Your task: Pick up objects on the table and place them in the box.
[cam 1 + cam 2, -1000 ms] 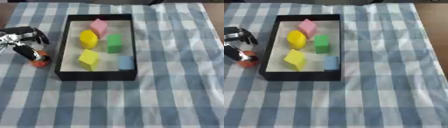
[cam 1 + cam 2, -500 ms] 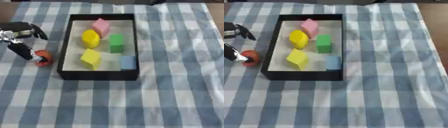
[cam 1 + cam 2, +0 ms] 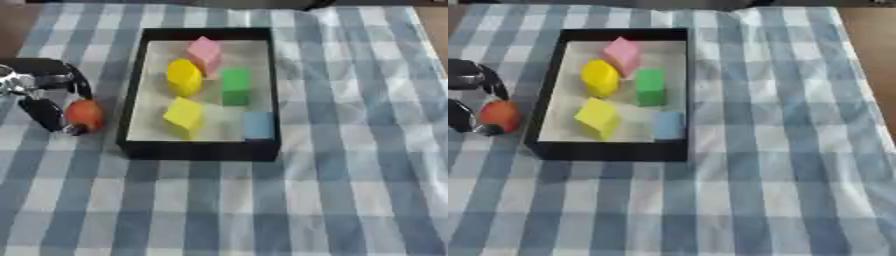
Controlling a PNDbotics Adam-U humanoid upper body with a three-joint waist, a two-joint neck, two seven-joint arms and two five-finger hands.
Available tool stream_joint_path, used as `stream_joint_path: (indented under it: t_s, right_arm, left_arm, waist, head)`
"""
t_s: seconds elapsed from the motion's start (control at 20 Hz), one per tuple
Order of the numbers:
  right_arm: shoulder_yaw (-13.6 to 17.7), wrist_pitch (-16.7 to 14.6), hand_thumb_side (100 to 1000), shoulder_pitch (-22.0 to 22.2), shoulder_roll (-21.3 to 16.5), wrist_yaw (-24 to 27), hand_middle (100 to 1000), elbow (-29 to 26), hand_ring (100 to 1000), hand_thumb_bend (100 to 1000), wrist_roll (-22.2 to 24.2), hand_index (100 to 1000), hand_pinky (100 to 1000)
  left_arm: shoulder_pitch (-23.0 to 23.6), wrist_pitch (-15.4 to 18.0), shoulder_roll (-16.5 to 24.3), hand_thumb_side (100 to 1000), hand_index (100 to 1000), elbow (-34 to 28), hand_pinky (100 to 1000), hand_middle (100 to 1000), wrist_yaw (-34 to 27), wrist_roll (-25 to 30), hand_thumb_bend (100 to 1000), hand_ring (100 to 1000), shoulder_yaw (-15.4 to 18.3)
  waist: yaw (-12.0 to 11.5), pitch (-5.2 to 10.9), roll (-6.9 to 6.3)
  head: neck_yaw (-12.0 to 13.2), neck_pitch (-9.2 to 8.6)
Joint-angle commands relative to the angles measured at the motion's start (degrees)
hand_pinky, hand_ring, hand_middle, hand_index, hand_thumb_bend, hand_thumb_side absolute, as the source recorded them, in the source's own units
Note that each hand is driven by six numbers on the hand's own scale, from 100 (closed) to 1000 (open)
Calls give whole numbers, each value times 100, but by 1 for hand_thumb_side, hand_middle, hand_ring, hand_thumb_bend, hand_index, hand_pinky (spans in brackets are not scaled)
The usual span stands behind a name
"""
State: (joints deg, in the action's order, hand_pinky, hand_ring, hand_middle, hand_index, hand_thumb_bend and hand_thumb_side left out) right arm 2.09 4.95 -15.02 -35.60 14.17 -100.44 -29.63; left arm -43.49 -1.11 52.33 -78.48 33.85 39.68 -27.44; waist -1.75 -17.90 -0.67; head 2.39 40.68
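Lifted a little and drawn back from the box since a second ago, our left hand holds an orange ball at the far left of the surface, its dark fingers curled round the ball and pinching it. The ball rests on the cloth just beside the outer left wall of the black box, not yet over it.

We judge the risk plain enough: the ball is round and held at the fingertips, so it could roll out of the pinch on the way across, or clip the box wall if carried too low, and nudge the box along the cloth.

Inside the box lie a yellow block, a yellow cylinder, a pink block, a green block and a pale blue block, leaving little bare floor for a rolling ball to settle.

Our right hand shows in neither view.

A blue-and-white checked cloth covers the surface; bare brown wood shows at the right edge. Of the room beyond, nothing can be made out.
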Motion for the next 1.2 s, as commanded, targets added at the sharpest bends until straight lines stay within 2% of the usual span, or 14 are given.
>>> stream_joint_path:
  t_s: [0.05, 0.3, 0.5, 0.65, 0.8, 0.85, 0.9, 0.95, 1.15, 1.2]
  right_arm:
    - [47, -3, 814, -23, -136, -43, 707, -34, 808, 100, 11, 835, 802]
    - [61, -7, 812, 3, -164, -45, 707, -37, 808, 100, 9, 836, 802]
    - [95, -19, 809, 15, -189, -27, 707, -37, 808, 100, -17, 836, 802]
    - [95, -40, 803, -34, -220, 5, 708, -60, 809, 100, -15, 836, 802]
    - [80, -47, 800, -92, -251, 43, 708, -90, 809, 100, 6, 836, 802]
    - [77, -48, 798, -107, -267, 51, 708, -101, 809, 100, 11, 836, 802]
    - [76, -49, 839, -120, -285, 59, 709, -111, 809, 100, 16, 836, 802]
    - [82, -52, 795, -133, -310, 64, 708, -124, 809, 100, 15, 836, 803]
    - [121, -59, 793, -173, -381, 98, 708, -148, 808, 100, -11, 836, 802]
    - [119, -59, 774, -178, -391, 105, 708, -149, 808, 100, -11, 835, 802]
  left_arm:
    - [-79, 68, 187, 100, 660, -183, 813, 649, 0, 42, 280, 731, 92]
    - [-202, 211, 330, 100, 663, -903, 807, 645, -388, -231, 192, 715, 448]
    - [-609, 161, 238, 100, 659, -1527, 804, 641, -753, -549, 153, 704, 755]
    - [-996, -12, -45, 100, 650, -1909, 793, 636, -866, -753, 120, 683, 724]
    - [-1435, -106, -466, 100, 647, -1850, 781, 631, -1023, -803, 104, 667, 507]
    - [-1580, -83, -610, 100, 649, -1751, 772, 628, -1039, -776, 112, 659, 415]
    - [-1727, -35, -757, 100, 649, -1628, 769, 628, -1034, -736, 121, 659, 308]
    - [-1875, 15, -905, 100, 651, -1496, 767, 627, -1018, -680, 127, 659, 192]
    - [-2254, 262, -1537, 100, 659, -857, 770, 634, -745, -402, 175, 670, -150]
    - [-2332, 431, -1766, 100, 664, -522, 772, 640, -577, -373, 381, 679, -203]
  waist:
    - [-1, 165, 17]
    - [-15, 187, 6]
    - [-40, 226, -13]
    - [-14, 265, -14]
    - [28, 291, -6]
    - [47, 297, -7]
    - [59, 300, -9]
    - [70, 299, -12]
    - [85, 301, -24]
    - [82, 304, -25]
  head:
    - [-2, 16]
    - [-24, 32]
    - [-42, 53]
    - [0, 68]
    - [44, 71]
    - [71, 73]
    - [89, 74]
    - [107, 69]
    - [119, 55]
    - [112, 55]
